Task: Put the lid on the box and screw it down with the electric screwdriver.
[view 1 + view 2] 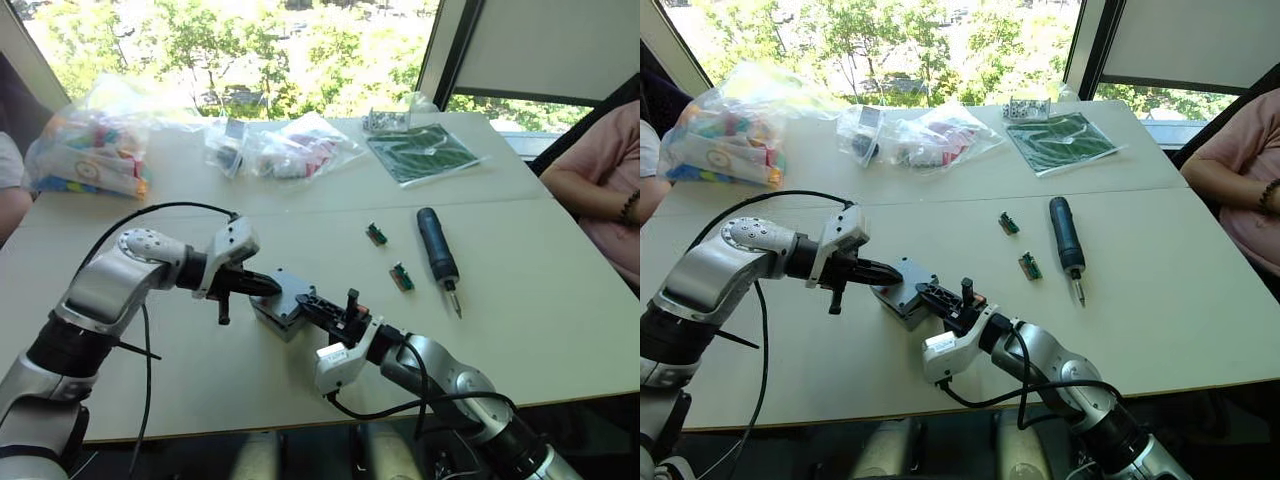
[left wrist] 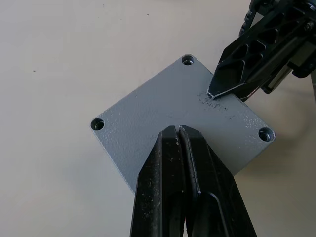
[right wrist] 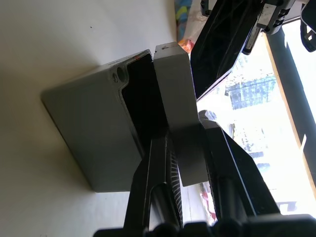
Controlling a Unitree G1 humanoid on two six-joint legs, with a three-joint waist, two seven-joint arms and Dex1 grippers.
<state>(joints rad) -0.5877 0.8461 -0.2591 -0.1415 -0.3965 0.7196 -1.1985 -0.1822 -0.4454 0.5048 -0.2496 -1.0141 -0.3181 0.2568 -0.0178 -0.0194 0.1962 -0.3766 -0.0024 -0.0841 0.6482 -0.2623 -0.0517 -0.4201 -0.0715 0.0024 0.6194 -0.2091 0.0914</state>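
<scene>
The grey box [image 1: 268, 318] sits mid-table with the grey lid [image 2: 148, 113] over it. In the right wrist view the lid [image 3: 173, 84] stands tilted off the box [image 3: 84, 128], leaving a dark gap. My right gripper [image 1: 308, 300] is shut on the lid's edge, with one finger on top of it. My left gripper [image 2: 177, 129] is shut, and its tips rest on the lid's top face. The electric screwdriver [image 1: 436, 247] lies on the table to the right, apart from both grippers, its bit pointing toward the near edge.
Two small green connectors [image 1: 376, 234] [image 1: 402, 277] lie between the box and the screwdriver. Plastic bags of parts [image 1: 90, 150] [image 1: 295, 145] and a green sheet [image 1: 425, 152] line the far side. A person's arm [image 1: 600, 180] rests at the right edge.
</scene>
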